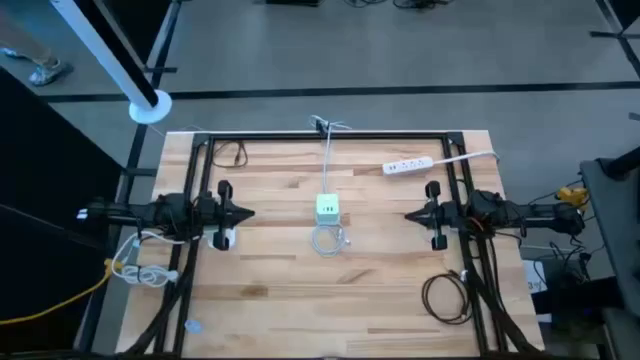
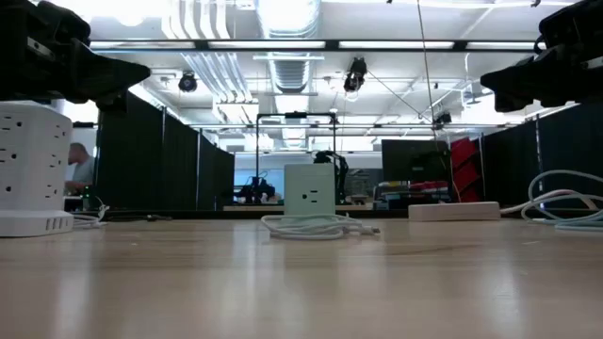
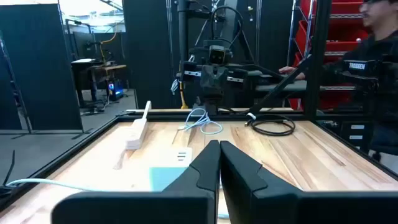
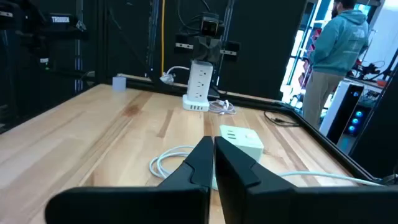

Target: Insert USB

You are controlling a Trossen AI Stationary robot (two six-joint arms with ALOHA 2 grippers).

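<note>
Left gripper (image 1: pixel 248 212) sits above the left side of the table (image 1: pixel 270 300), fingers pressed together, nothing between them, tips pointing toward centre. Just beside it stands a white tower power strip (image 2: pixel 32 169), upright, rows of sockets on its side, a bundle of white cord (image 1: pixel 140 272) near the table's left edge.

Centre of table: pale green cube charger (image 1: pixel 328 208), squarish, sockets on its upper face in the high view and one outlet face toward the low camera. Its white lead (image 1: pixel 328 165) runs to the far edge. A coiled white USB cable (image 1: pixel 329 240) lies on the wood touching the cube's near side; the plug end sticks out to the right of the coil.

Far right: flat white power strip (image 1: pixel 407 165), lying at a slight angle near the far rail. Black cable loop (image 1: pixel 447 298) on the near right.

Right gripper (image 1: pixel 408 213) hangs above the right side, fingers fully together, empty, tips facing the cube.

Writing: white lettering on a black robot arm (image 3: pixel 356 65) in the left wrist view, too small to read surely.
</note>
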